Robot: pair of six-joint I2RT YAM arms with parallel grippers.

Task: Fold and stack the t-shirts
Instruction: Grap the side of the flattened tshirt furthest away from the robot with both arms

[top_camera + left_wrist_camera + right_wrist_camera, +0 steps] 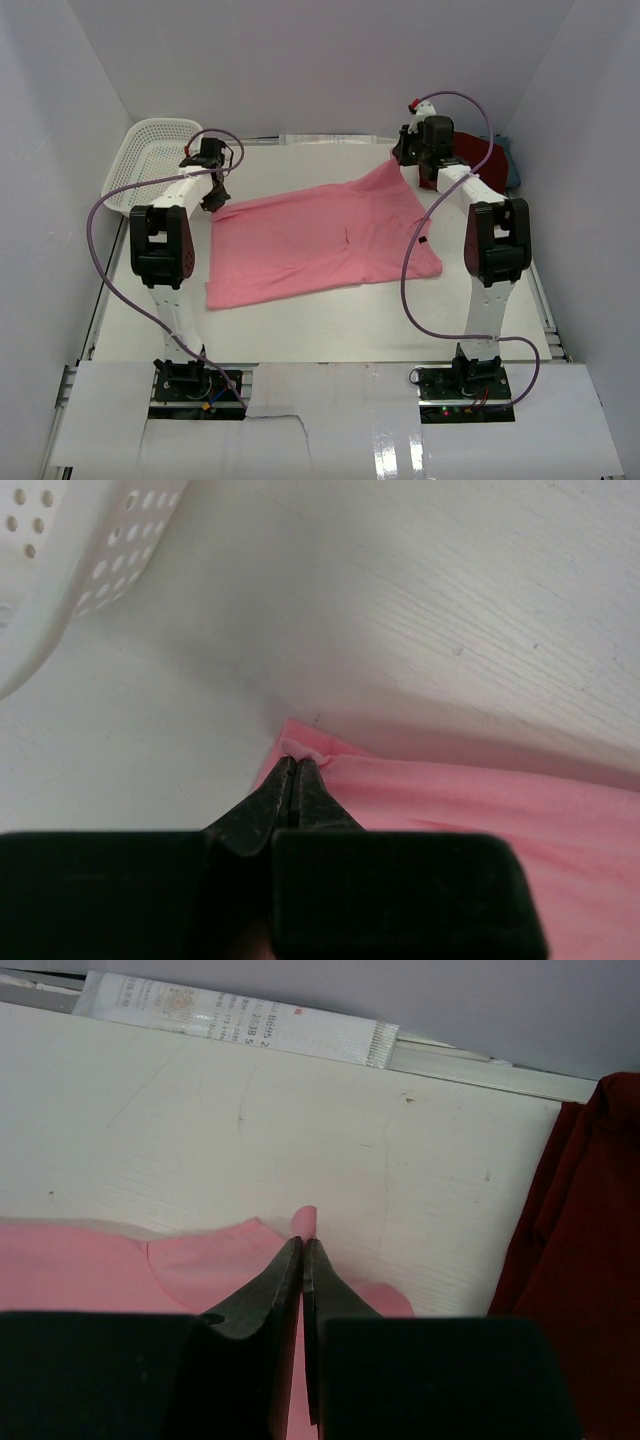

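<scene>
On the table [330,320] | your left hand [293,765] and right hand [303,1245] each clamp a far corner of the pink shirt [320,240] | likely for folding.

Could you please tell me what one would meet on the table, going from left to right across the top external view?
White basket → pink t-shirt → dark red t-shirt → teal-grey t-shirt.

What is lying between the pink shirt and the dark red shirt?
Only bare table; the right wrist view shows the pink shirt and dark red shirt apart.
</scene>
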